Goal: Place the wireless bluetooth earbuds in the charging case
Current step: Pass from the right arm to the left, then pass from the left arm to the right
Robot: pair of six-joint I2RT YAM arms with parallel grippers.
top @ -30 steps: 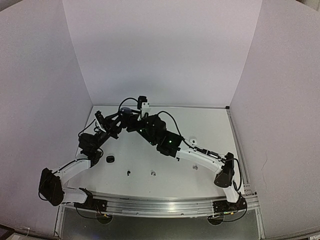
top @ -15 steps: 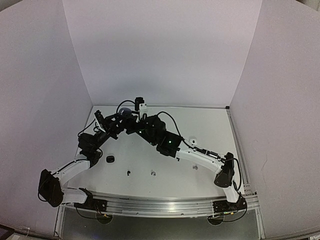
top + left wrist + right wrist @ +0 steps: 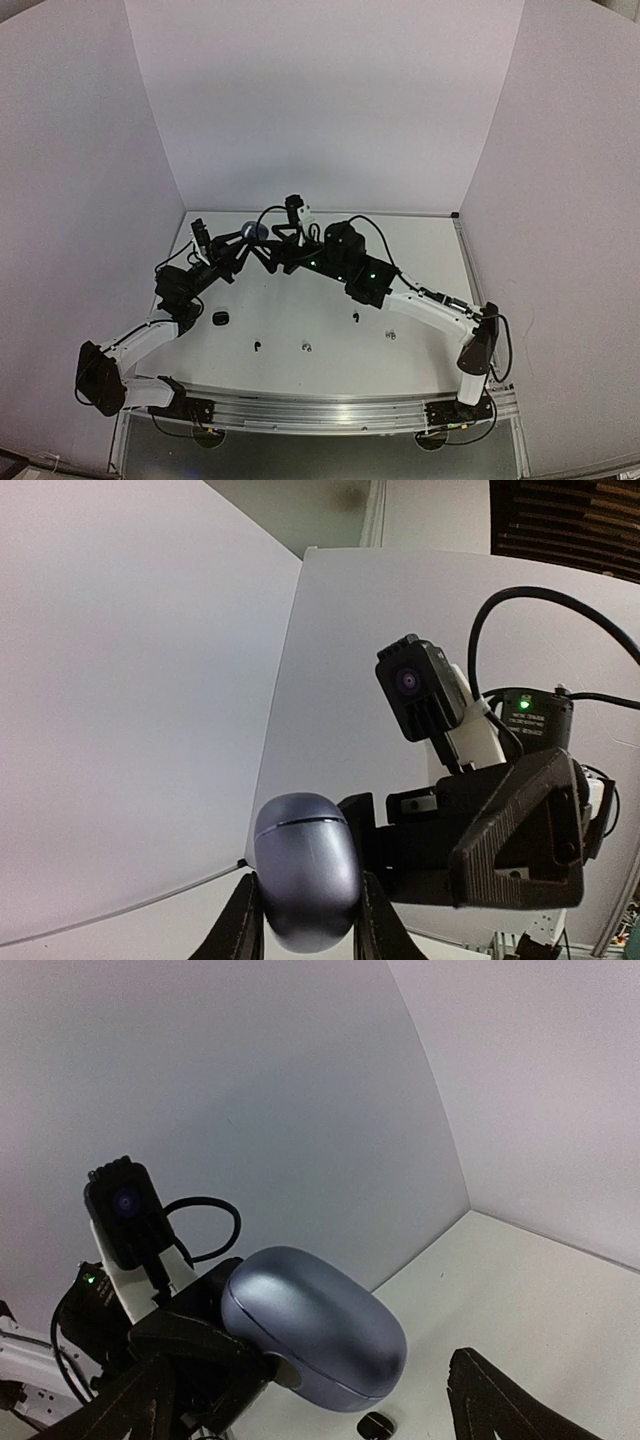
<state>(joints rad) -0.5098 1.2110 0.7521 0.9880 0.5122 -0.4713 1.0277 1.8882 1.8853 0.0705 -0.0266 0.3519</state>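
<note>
My left gripper (image 3: 243,238) is shut on a grey-blue pebble-like charging case (image 3: 251,230), held up off the table with its lid closed. In the left wrist view the case (image 3: 305,878) is pinched between both fingers (image 3: 240,930). My right gripper (image 3: 272,243) stands open just right of the case. Its fingertips (image 3: 500,1400) are spread wide either side of the case (image 3: 315,1325) without touching it. Small earbuds lie on the table: a black one (image 3: 257,346), another black one (image 3: 354,317), a pale one (image 3: 306,347) and another pale one (image 3: 390,335).
A small black case (image 3: 221,318) lies on the table near the left arm and shows below the held case (image 3: 376,1426) in the right wrist view. White walls close in the back and both sides. The arms meet at the table's far left.
My right gripper opened wide and let go of the grey-blue case. The right arm swung to the right, uncovering a black earbud. The left gripper kept its hold.
</note>
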